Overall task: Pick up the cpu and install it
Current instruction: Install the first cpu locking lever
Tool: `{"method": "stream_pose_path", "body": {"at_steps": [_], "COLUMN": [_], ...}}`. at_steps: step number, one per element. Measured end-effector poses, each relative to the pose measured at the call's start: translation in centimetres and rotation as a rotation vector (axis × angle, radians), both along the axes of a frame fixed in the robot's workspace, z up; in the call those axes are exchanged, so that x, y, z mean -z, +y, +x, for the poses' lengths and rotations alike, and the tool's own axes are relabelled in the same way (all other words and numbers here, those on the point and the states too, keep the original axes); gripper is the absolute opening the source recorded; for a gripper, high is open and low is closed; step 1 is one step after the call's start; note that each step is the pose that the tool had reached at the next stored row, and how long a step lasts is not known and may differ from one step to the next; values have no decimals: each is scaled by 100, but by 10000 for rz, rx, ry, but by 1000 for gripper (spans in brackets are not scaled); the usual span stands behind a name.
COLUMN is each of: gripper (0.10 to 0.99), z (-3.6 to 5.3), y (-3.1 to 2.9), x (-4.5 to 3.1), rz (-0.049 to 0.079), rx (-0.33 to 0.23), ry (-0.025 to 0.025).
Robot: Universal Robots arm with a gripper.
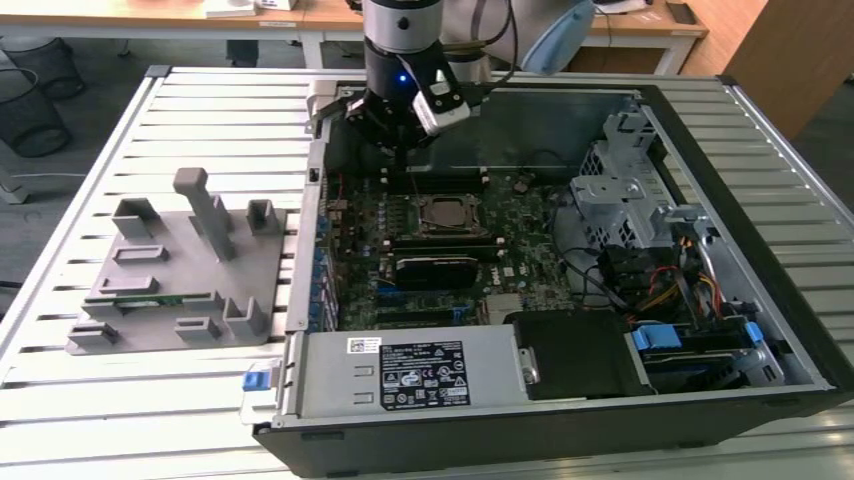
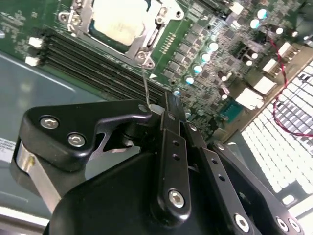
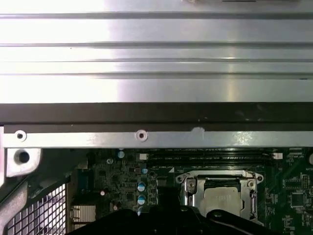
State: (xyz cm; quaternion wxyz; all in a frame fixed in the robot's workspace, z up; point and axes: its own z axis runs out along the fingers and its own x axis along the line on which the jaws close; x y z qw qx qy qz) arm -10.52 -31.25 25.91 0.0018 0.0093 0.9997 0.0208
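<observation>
The cpu (image 1: 445, 213) lies flat in the motherboard socket inside the open computer case, its silver top showing within the metal frame. It shows in both wrist views (image 2: 120, 19) (image 3: 222, 199). My gripper (image 1: 406, 155) hangs above the memory slots, just behind the socket, apart from the cpu. Its fingers (image 2: 168, 122) are shut together with nothing between them. A thin metal socket lever (image 2: 145, 85) rises from the frame's corner and ends right beside the fingertips.
The case wall (image 3: 146, 115) runs close behind the gripper. A drive cage (image 1: 621, 190) and cables stand at the exterior view's right, the power supply (image 1: 414, 375) in front. A grey fixture (image 1: 174, 270) with a green memory stick (image 1: 150, 299) sits on the slatted table at the exterior view's left.
</observation>
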Motion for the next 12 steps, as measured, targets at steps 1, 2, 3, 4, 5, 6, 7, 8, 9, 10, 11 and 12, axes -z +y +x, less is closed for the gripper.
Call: {"method": "stream_pose_path", "body": {"at_steps": [1, 2, 3, 4, 5, 6, 7, 8, 9, 10, 11, 12], "gripper": [106, 106, 106, 106, 106, 106, 106, 106, 106, 106, 106, 106], "z": [0, 4, 12, 24, 41, 62, 85, 112, 143, 176, 210, 241], "y": [2, 2, 3, 3, 4, 4, 5, 5, 5, 5, 5, 5], "x": [1, 1, 1, 1, 1, 2, 3, 4, 5, 8, 10, 12], "rz": [2, 2, 3, 2, 1, 2, 2, 2, 2, 2, 2, 2], "rx": [-13, -19, -23, -25, -28, -33, -38, -45, -51, -60, -72, -84], "ry": [-48, -65, -68, -69, -68, -69, -69, -69, -69, -69, -69, -69]}}
